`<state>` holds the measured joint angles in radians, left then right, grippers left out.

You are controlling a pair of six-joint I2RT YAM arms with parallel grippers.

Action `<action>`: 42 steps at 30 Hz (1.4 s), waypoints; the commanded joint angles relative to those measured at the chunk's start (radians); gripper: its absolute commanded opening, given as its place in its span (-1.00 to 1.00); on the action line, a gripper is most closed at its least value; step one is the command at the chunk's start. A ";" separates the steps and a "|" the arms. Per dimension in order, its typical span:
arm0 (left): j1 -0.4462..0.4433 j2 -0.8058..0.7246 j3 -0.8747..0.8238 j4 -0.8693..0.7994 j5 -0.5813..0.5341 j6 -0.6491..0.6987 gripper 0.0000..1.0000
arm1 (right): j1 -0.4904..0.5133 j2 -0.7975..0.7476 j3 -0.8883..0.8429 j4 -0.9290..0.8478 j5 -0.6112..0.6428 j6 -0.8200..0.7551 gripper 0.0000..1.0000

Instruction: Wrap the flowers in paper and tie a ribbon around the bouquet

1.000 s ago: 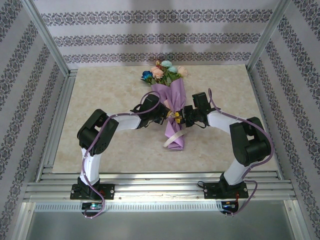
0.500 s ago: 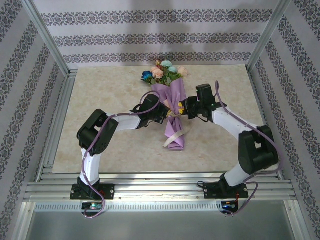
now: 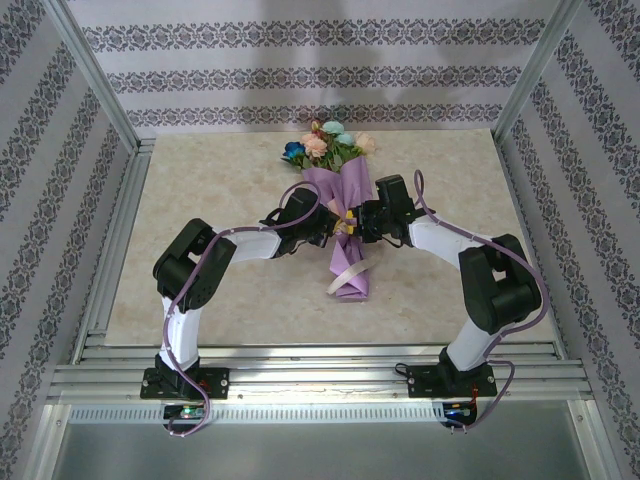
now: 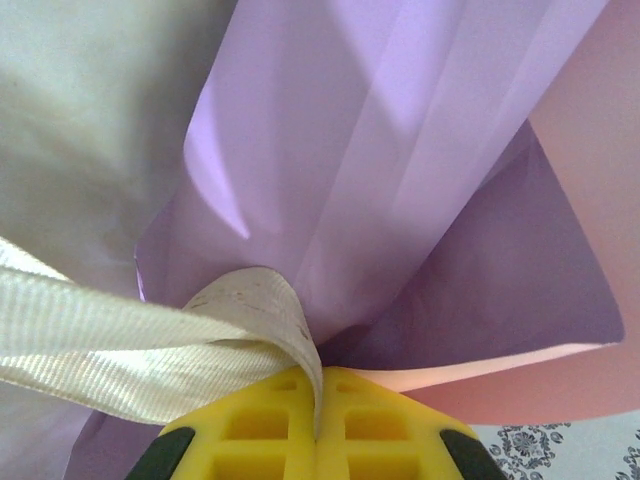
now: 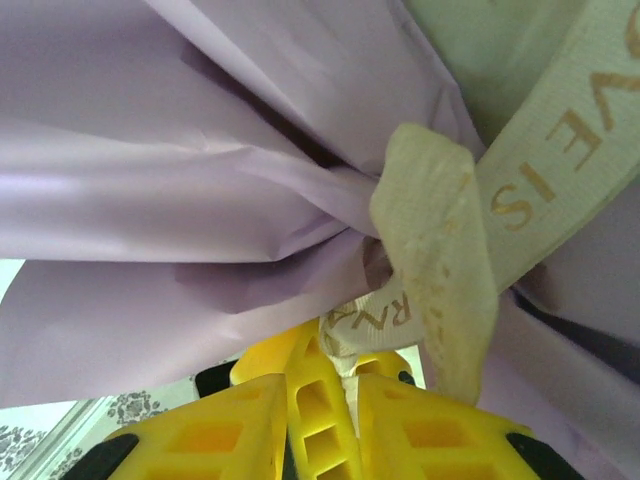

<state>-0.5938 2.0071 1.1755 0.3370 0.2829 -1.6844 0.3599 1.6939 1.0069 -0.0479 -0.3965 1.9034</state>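
Pinching ribbon [image 4: 150, 350] | left fingers [image 4: 255, 425]; right fingers [image 5: 310, 400] part open | flanking bouquet [image 3: 345, 197], apparently touching

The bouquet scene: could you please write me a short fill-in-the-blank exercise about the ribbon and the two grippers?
1. The ribbon carries ____ lettering.
2. The left gripper and the right gripper both have ____ fingers, only the left's shut on the ribbon.
3. In the top view, the bouquet lies ____ the two grippers.
Missing words: gold; yellow; between.
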 commanded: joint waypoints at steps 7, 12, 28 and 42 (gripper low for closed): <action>-0.004 -0.041 -0.007 0.039 -0.013 -0.011 -1.00 | 0.000 0.010 -0.037 0.032 0.030 0.041 -0.44; -0.004 -0.042 -0.004 0.036 -0.011 -0.011 -1.00 | -0.008 0.028 -0.057 0.071 0.040 0.056 -0.43; -0.009 -0.044 -0.002 0.034 -0.008 -0.010 -1.00 | -0.018 0.050 -0.053 0.098 0.058 0.067 -0.68; -0.011 -0.042 0.000 0.016 0.003 -0.009 -1.00 | -0.024 -0.001 0.058 -0.016 0.094 -0.143 -1.00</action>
<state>-0.5957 1.9980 1.1755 0.3393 0.2874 -1.6848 0.3428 1.7302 1.0351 -0.0231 -0.3370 1.8328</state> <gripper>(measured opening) 0.046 0.056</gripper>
